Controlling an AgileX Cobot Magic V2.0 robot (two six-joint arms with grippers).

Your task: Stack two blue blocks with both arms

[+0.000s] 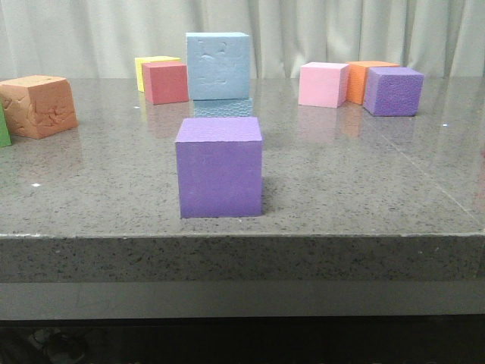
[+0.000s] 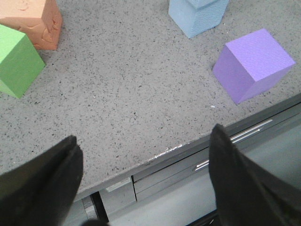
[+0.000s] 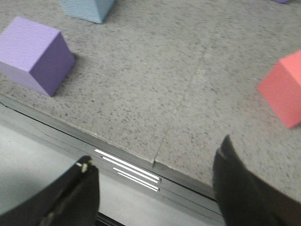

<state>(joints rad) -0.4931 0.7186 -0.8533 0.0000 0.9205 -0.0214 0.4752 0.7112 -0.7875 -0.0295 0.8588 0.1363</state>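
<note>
Blue stack: and there it is, the upper blue block (image 1: 218, 67) sits on the lower blue block (image 1: 223, 108), mid-table toward the back, in the front view. Only a strip of the lower one shows there, behind the near purple cube.
Upper block surface: smooth face with small dents.
Lower block surface: pebbly, seen in the front view.
Left gripper (image 2: 146, 181): fingers spread wide, nothing between them, hanging over the table's front edge, well apart from the stack.
Right gripper (image 3: 155, 195): also spread wide and empty, over the front edge too, clear of every block.
Near purple cube (image 1: 220, 167): standing alone close to the front edge, right in front of the blue stack, not touching it.
Red cube (image 1: 165, 83): just left of the stack, with a yellow cube (image 1: 151, 64) tucked behind it.
Pink cube (image 1: 323, 84): right of the stack at the back, beside an orange cube (image 1: 359, 80) and a second purple cube (image 1: 392, 91).
Far left: a cracked orange cube (image 1: 38, 105), and a green cube (image 2: 16, 61) just beside it in the left wrist view.
Table (image 1: 364, 182): grey speckled stone top, all the cubes resting on it.
</note>
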